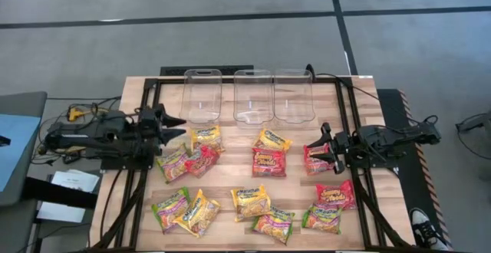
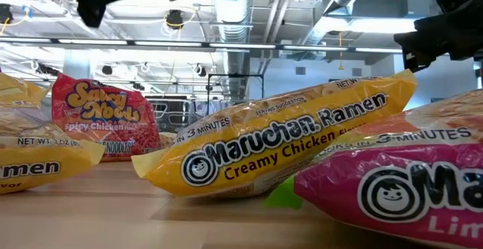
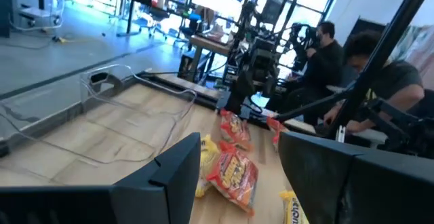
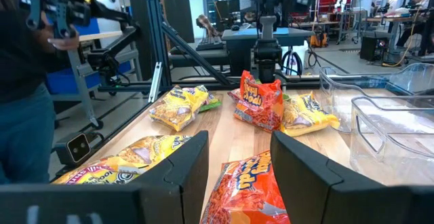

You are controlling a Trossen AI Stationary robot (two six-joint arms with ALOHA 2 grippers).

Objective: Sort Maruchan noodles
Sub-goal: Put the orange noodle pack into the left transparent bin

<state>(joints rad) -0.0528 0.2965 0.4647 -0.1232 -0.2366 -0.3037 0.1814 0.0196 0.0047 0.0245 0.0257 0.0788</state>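
Note:
Several noodle packets lie flat on the wooden table: yellow (image 1: 205,136), red (image 1: 269,162) and green-and-pink (image 1: 170,209) ones among them. My left gripper (image 1: 178,129) hangs open above the table's left side, level, with nothing between its fingers (image 3: 178,173). My right gripper (image 1: 313,156) stands open and level at the right side. A red packet (image 4: 247,190) lies on the table below and between its fingers; I cannot tell whether they touch it. A yellow Creamy Chicken packet (image 2: 287,139) fills the low view.
Three clear plastic bins (image 1: 202,96) (image 1: 253,96) (image 1: 294,96) stand in a row at the far edge. A black frame (image 1: 146,100) borders the table. People sit at desks beyond the table (image 3: 325,54). Bare wood shows between the packets mid-table (image 1: 238,172).

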